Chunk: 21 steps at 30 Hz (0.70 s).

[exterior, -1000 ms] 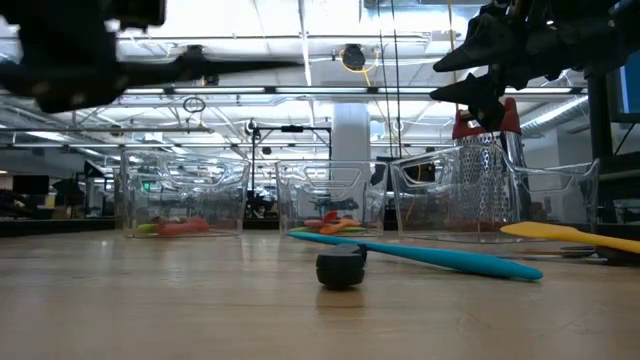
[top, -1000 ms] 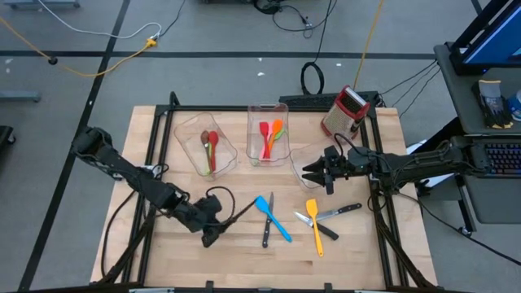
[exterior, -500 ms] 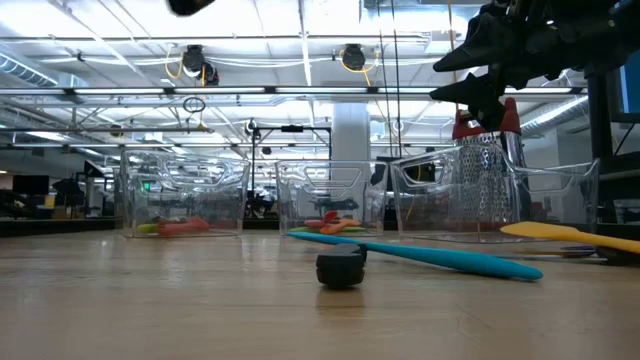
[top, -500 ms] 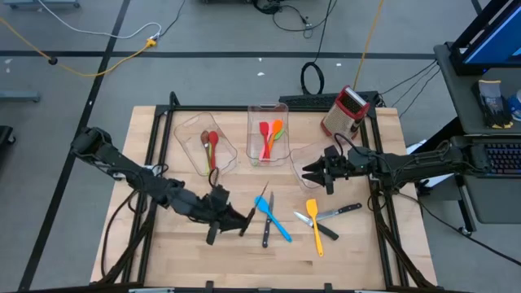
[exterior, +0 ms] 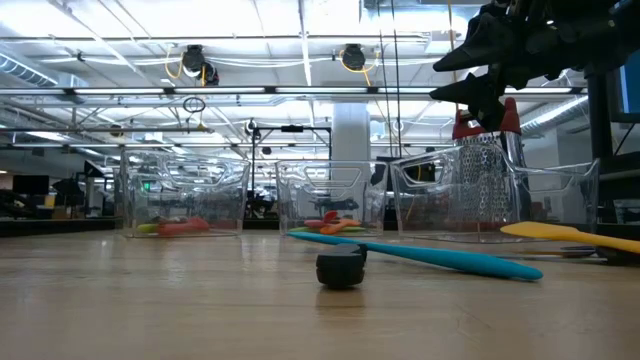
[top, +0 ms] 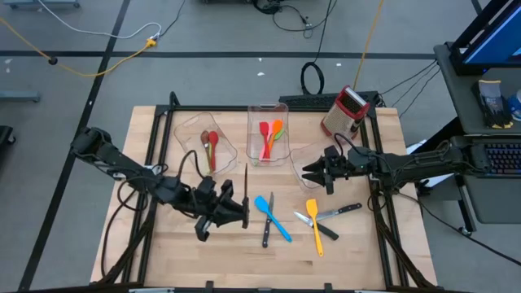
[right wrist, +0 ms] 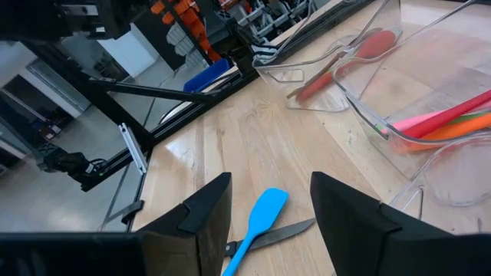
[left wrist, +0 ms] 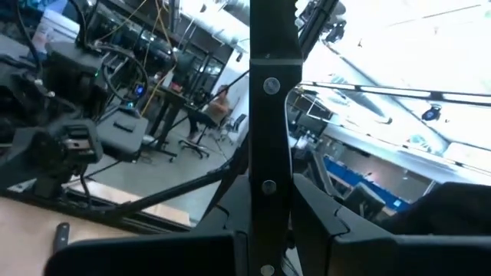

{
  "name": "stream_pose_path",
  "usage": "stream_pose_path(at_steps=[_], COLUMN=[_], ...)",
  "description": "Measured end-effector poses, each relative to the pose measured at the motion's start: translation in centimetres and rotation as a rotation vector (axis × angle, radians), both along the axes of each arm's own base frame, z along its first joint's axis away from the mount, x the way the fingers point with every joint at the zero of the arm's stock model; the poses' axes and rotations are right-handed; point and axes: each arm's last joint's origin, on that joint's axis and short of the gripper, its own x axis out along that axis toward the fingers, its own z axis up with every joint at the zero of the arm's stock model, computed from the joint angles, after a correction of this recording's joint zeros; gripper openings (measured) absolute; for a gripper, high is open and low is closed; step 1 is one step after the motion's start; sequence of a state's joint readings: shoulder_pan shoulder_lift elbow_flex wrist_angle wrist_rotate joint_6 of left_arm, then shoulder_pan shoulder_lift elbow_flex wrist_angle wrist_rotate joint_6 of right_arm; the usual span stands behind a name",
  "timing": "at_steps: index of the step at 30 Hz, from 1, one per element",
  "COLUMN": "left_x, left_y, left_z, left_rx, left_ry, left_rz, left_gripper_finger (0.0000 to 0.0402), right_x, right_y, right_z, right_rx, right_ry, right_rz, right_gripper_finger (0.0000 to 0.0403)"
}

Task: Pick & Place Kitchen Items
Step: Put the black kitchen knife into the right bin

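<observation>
Left wrist view shows the left gripper (left wrist: pixel 265 230) clenched on a knife (left wrist: pixel 269 115), its black riveted handle standing up between the fingers (left wrist: pixel 330 222). From above, that gripper (top: pixel 236 212) holds the knife (top: pixel 246 185) upright over bare wood near the table's (top: pixel 146 244) front half, just left of the blue spatula (top: pixel 272 216). A second knife (top: pixel 267 225) lies touching that spatula; the yellow spatula (top: pixel 313 220) and two more knives lie farther right. The right gripper (top: pixel 313 171) hangs with fingers (right wrist: pixel 349 211) apart over the rightmost bin (top: pixel 303 167). Two other bins (top: pixel 267 130) hold spoons and spatulas, near the back edge beside the grater (top: pixel 346 110).
</observation>
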<state>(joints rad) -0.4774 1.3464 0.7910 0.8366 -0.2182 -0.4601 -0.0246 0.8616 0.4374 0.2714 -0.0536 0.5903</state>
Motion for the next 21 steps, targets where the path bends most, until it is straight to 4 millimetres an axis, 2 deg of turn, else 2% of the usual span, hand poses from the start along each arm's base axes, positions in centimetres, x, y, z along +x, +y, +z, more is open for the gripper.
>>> stream_pose_path(at_steps=[7,12,21], left_x=[1.1,1.7,2.4], left_y=[1.7,3.3,5.9], left_z=[-2.0,-3.6,-4.5], left_rx=[-0.095,-0.107,-0.069], left_ry=[0.229,0.393,0.485], left_rz=[0.078,0.102,0.129], left_gripper_finger=[0.0046,0.0046,0.0046], right_x=[0.1,0.2,0.2], right_y=[0.0,0.0,0.0], right_z=[0.3,1.3,3.5], right_rx=[-0.001,-0.003,0.044], right_ry=[-0.030,-0.132,-0.357], right_rz=[0.000,0.000,-0.003], right_gripper_finger=[0.0171,0.0171,0.0171])
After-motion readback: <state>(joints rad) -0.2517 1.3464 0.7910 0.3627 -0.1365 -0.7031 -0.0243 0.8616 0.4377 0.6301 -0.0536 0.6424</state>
